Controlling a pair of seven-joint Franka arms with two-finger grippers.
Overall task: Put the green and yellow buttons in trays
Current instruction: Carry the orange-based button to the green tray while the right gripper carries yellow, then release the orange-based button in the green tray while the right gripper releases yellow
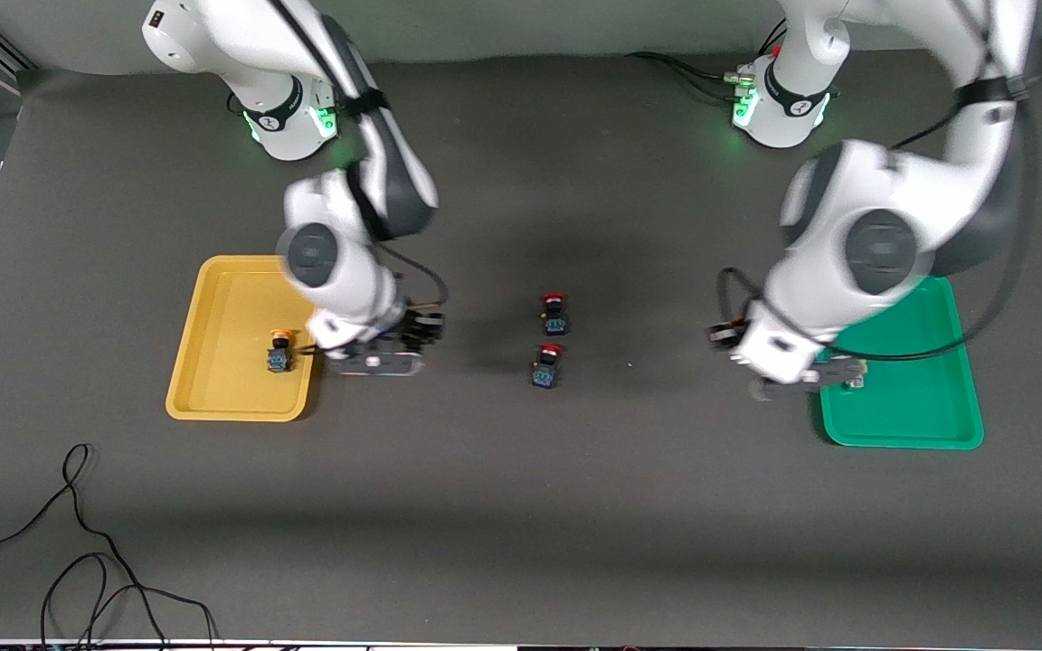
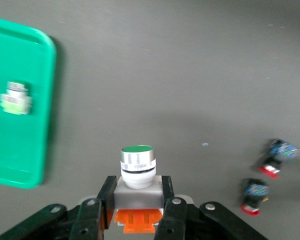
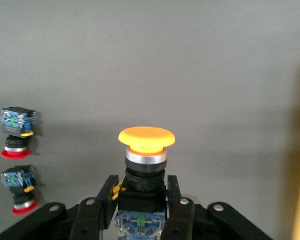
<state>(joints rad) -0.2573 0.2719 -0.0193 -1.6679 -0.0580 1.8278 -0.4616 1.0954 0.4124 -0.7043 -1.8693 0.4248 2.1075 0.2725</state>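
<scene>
My left gripper (image 2: 138,184) is shut on a green-capped button (image 2: 137,165) with a white-grey body. In the front view it (image 1: 801,380) hangs over the table just beside the green tray (image 1: 928,407). Another green button (image 2: 15,97) lies in that tray (image 2: 20,165). My right gripper (image 3: 140,184) is shut on a yellow-orange capped button (image 3: 146,137) with a dark body. In the front view it (image 1: 381,362) is over the table beside the yellow tray (image 1: 213,362). A second yellow button (image 1: 279,353) lies in that tray.
Two red-capped dark switches (image 1: 554,314) (image 1: 546,364) lie mid-table between the trays; they also show in the right wrist view (image 3: 17,132) (image 3: 21,190). Black cables (image 1: 78,542) trail at the table's near edge, toward the right arm's end.
</scene>
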